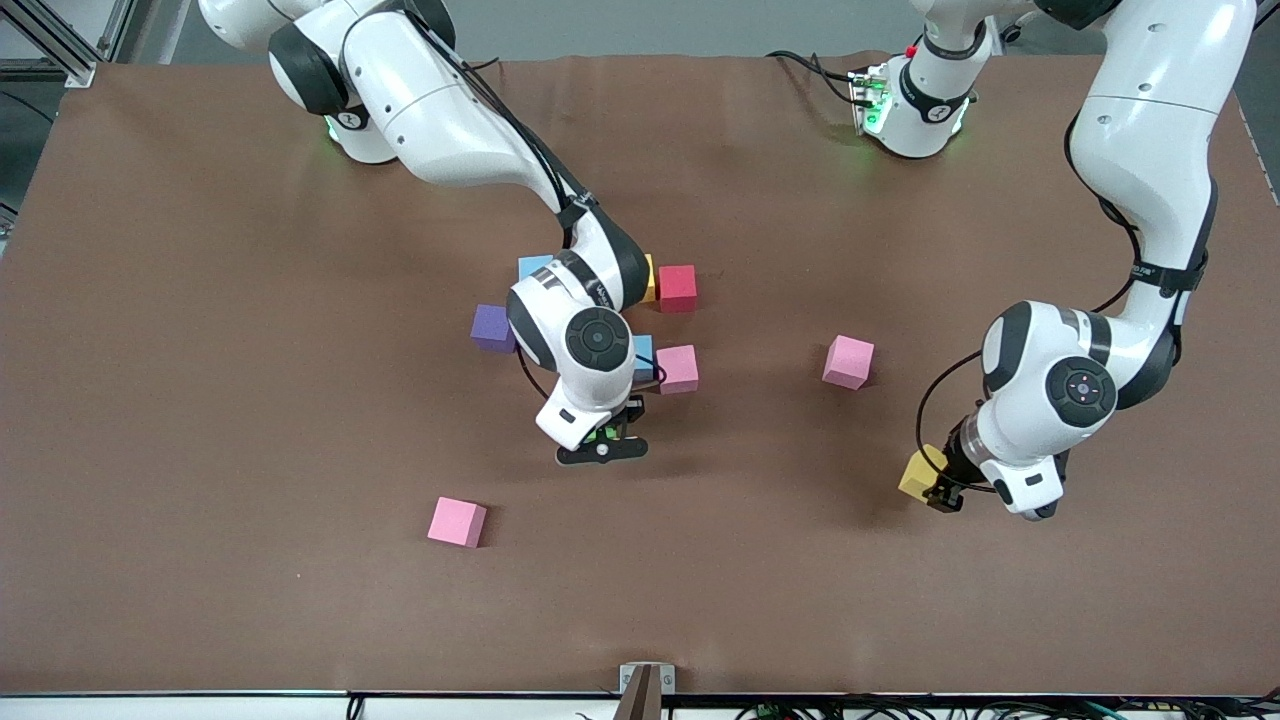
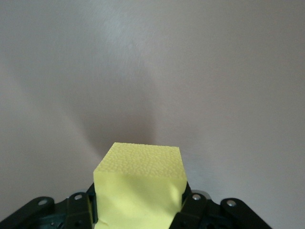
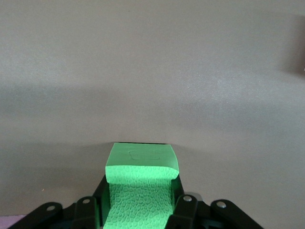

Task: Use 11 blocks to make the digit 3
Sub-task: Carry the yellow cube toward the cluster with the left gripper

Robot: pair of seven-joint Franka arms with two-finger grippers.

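Note:
My right gripper is shut on a green block, squeezed between its jaws over bare table beside the cluster. That cluster holds a blue block, a red block, a purple block, a second blue block and a pink block. A yellow block shows partly under the right arm. My left gripper is shut on another yellow block, low over the table toward the left arm's end.
A loose pink block lies between the cluster and the left gripper. Another pink block lies nearer to the front camera, toward the right arm's end. The brown mat covers the table.

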